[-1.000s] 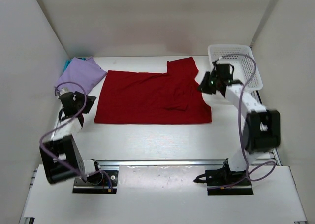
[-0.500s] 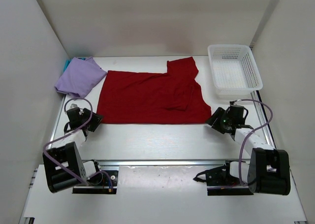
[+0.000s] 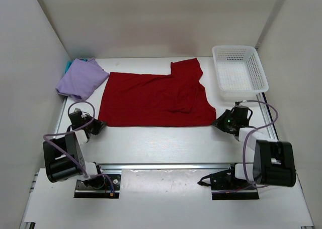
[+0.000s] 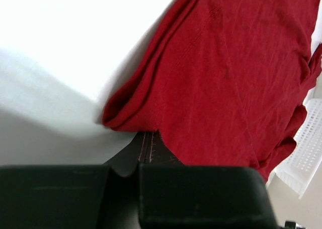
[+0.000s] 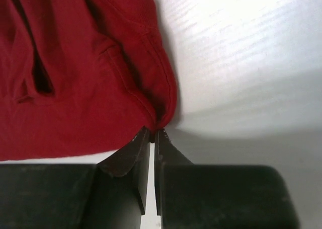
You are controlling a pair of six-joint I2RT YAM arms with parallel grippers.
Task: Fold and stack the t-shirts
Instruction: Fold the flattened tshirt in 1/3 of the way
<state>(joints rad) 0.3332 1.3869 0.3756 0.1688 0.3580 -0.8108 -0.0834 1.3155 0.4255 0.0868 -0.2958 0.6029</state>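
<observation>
Both arms low at the near edge of the table (image 3: 161, 138). My left gripper (image 4: 148, 138) has its jaws pressed together on the near left corner of the red t-shirt (image 3: 153, 99), with the hem bunched at the tips. My right gripper (image 5: 152, 134) is closed to a thin slit, nipping the near right corner. The shirt lies spread mid-table. The lavender t-shirt (image 3: 81, 78) sits folded far left, on top of the teal t-shirt (image 3: 69, 65) — only a sliver of teal shows. The white basket (image 3: 236, 70) is far right, apart from the red cloth.
</observation>
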